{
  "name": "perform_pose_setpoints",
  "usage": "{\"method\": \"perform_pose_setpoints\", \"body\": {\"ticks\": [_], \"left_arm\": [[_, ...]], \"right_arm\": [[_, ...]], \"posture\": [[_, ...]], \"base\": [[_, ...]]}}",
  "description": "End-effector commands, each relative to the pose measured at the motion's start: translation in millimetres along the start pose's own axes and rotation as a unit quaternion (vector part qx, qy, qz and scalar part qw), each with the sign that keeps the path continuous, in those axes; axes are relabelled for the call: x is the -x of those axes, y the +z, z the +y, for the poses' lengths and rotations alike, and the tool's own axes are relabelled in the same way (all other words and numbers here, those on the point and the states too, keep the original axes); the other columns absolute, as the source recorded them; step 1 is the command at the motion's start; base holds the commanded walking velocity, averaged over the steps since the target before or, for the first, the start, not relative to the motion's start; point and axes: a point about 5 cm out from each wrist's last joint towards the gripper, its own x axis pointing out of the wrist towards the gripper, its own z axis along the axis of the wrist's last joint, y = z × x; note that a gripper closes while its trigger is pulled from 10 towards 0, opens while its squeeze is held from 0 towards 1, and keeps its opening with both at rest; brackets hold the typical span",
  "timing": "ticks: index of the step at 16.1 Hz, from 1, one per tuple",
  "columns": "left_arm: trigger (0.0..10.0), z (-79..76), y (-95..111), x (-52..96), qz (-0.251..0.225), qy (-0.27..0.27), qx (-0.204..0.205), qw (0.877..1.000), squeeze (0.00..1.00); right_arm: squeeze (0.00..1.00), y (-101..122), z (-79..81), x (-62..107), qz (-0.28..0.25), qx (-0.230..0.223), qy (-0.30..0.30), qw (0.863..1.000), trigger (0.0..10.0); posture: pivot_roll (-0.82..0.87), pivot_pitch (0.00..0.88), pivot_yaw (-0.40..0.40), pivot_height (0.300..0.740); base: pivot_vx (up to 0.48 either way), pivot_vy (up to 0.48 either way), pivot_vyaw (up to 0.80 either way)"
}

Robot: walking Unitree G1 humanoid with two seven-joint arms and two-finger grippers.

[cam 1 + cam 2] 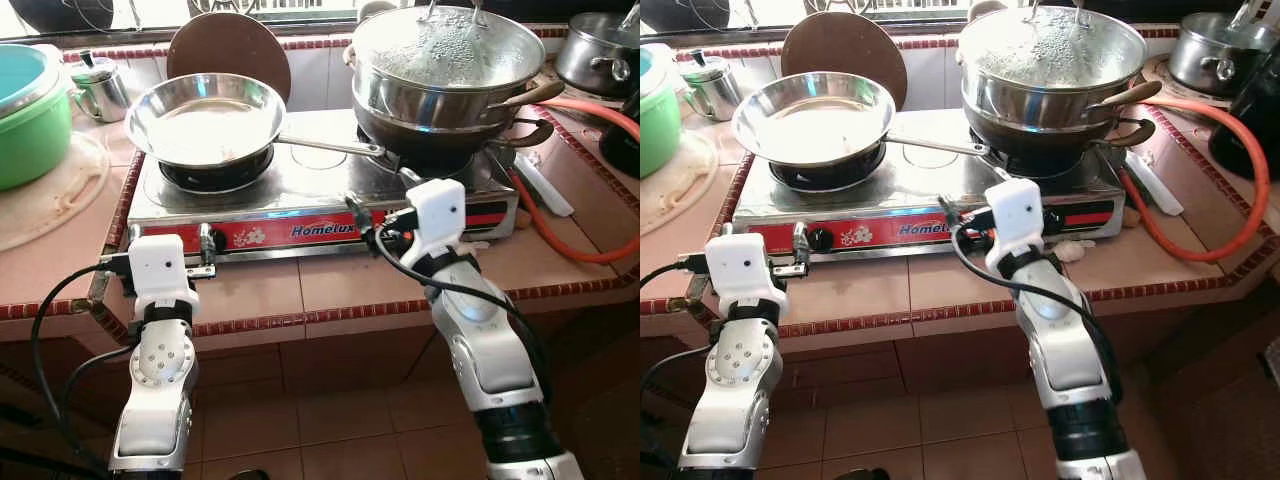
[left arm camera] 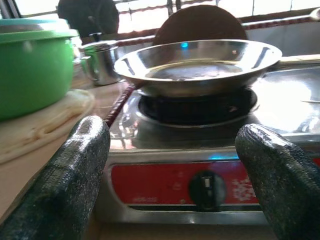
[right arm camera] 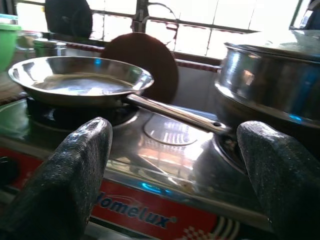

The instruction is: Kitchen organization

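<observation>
Left fingers (image 2: 65, 175): spread apart, nothing between them; level with the red front panel of the stove (image 1: 300, 195), close to it and not touching.
Right fingers (image 3: 75, 175): spread apart, nothing held; also facing the stove front, further along the panel.
Left gripper (image 2: 172, 175): its gap frames the black knob (image 2: 204, 186), which lies straight ahead between the two fingers.
Right gripper (image 3: 175, 175): its gap frames the frying pan handle (image 3: 175, 114), which lies ahead of and above the fingers.
Frying pan (image 1: 205, 118): on the burner ahead of the left fingers; it looks empty apart from a thin film on its base; the handle runs toward the right fingers.
Stacked pots (image 1: 445, 75): on the other burner, beyond the right fingers; the handle tip ends just beside them.
Green tub (image 1: 30, 110): on the tabletop (image 1: 290, 285), off to the outer side of the left fingers, with a small steel mug (image 1: 100, 85) behind it.
Orange hose (image 1: 560, 235): lies on the tabletop to the outer side of the right fingers.
Step in hand (judgement): probably taking the frying pan by its handle to clear the burner.
Method: raise the right fingers to handle height, approach across the handle, close near its mid-length.
Caution: lift straight up before moving sideways; the stacked pots stand close and could be knocked.
Caution: keep the left fingers off the knob.
</observation>
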Motion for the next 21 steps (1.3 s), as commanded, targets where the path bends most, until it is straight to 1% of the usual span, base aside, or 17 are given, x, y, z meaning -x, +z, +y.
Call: {"method": "perform_pose_setpoints", "body": {"ticks": [1,3,4,5,7,9,10,11,12,14,15,19,21], "left_arm": [[10.0,-1.8,1,-2.3,-0.001,-0.01,-0.006,1.0,0.0],[10.0,-3.9,0,-3.6,0.002,-0.022,-0.002,1.0,0.0],[10.0,-7.2,-5,-4.3,0.012,-0.04,0.003,0.999,0.0],[10.0,-10.7,-12,-3.7,0.021,-0.058,0.011,0.998,0.0],[10.0,-11.0,-18,-1.4,0.022,-0.064,0.015,0.998,0.0],[10.0,-8.0,-20,2.7,0.019,-0.06,0.016,0.998,0.0],[10.0,-4.8,-26,11.0,0.025,-0.057,0.008,0.998,0.0],[10.0,-4.8,-29,15.1,0.03,-0.06,0.012,0.998,0.0],[10.0,-5.0,-34,22.4,0.044,-0.066,-0.002,0.997,0.0],[10.0,-4.7,-38,25.8,0.052,-0.064,0.004,0.997,0.0],[10.0,-4.7,-38,25.2,0.05,-0.064,-0.001,0.997,0.0],[10.0,-4.0,-34,18.9,0.042,-0.061,0.001,0.997,0.0],[10.0,-3.2,-33,18.4,0.043,-0.06,0.003,0.997,0.0]], "right_arm": [[0.0,3,-3.9,1.9,-0.009,0.001,-0.016,1.0,10.0],[0.0,0,-6.0,3.6,-0.005,0.002,-0.024,1.0,10.0],[0.0,-3,-7.5,6.5,-0.001,0.007,-0.028,1.0,10.0],[0.0,-10,-9.1,10.9,0.007,0.013,-0.031,0.999,10.0],[0.0,-20,-11.1,16.5,0.02,0.023,-0.035,0.999,10.0],[0.0,-32,-15.7,24.8,0.034,0.042,-0.045,0.997,10.0],[0.0,-43,-20.6,33.7,0.053,0.049,-0.053,0.996,10.0],[0.0,-46,-21.5,36.4,0.058,0.053,-0.054,0.995,10.0],[0.0,-48,-21.2,38.4,0.06,0.055,-0.053,0.995,10.0],[0.0,-49,-20.5,38.4,0.059,0.056,-0.051,0.995,10.0],[0.0,-50,-19.8,37.9,0.058,0.056,-0.05,0.995,10.0],[0.0,-50,-17.9,36.9,0.055,0.057,-0.044,0.996,10.0],[0.0,-50,-18.0,37.1,0.054,0.058,-0.044,0.996,10.0]], "posture": [[-0.1,0.106,0.034,0.74],[-0.11,0.107,0.043,0.74],[-0.11,0.108,0.045,0.74],[-0.12,0.108,0.049,0.74],[-0.13,0.104,0.051,0.74],[-0.13,0.101,0.05,0.74],[-0.13,0.099,0.051,0.74],[-0.13,0.1,0.051,0.74],[-0.13,0.101,0.052,0.74],[-0.14,0.1,0.054,0.74],[-0.13,0.098,0.054,0.74],[-0.14,0.097,0.057,0.74],[-0.14,0.099,0.057,0.74]], "base": [[0.0,0.0,0.0],[0.0,0.0,0.0],[0.0,0.0,0.0],[0.0,0.0,0.0],[0.0,0.0,0.0],[0.0,0.0,0.0],[0.0,0.0,0.0],[0.0,0.0,0.0],[0.0,0.0,0.0],[0.0,0.0,0.0],[-0.281,0.0,0.0],[-0.332,0.0,0.0],[-0.334,0.0,0.0]]}}
